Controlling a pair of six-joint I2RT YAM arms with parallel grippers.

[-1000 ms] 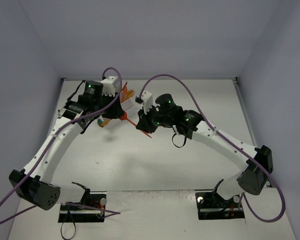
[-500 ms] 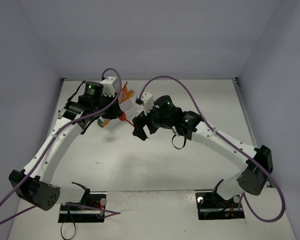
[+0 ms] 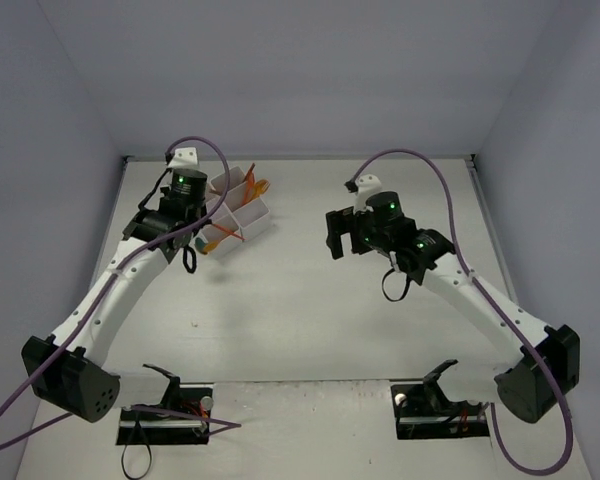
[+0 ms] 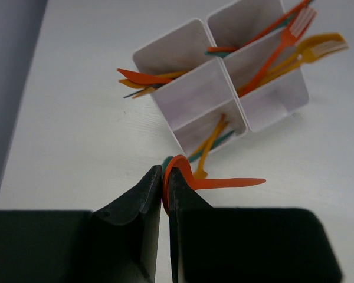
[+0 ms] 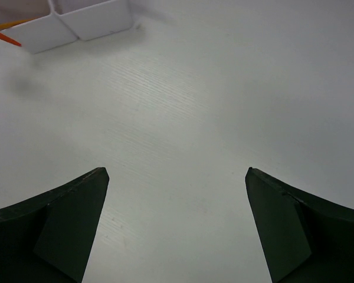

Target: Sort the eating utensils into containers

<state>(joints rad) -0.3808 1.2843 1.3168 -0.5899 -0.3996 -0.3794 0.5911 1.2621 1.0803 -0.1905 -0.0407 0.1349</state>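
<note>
My left gripper [image 4: 164, 172] is shut on the round bowl of an orange-red spoon [image 4: 224, 183], whose handle sticks out to the right, just in front of the white compartment tray [image 4: 194, 97]. The tray holds orange forks [image 4: 277, 53], orange and red knives [image 4: 144, 78] and yellow and teal utensils [image 4: 209, 141] in its near compartments. In the top view the left gripper [image 3: 198, 243] is at the tray's [image 3: 252, 214] near-left corner. My right gripper [image 3: 335, 238] is open and empty over bare table [image 5: 177, 177], right of the tray.
A corner of the tray [image 5: 94, 20] shows at the top left of the right wrist view. Grey walls enclose the table on the left, back and right. Purple cables loop over both arms.
</note>
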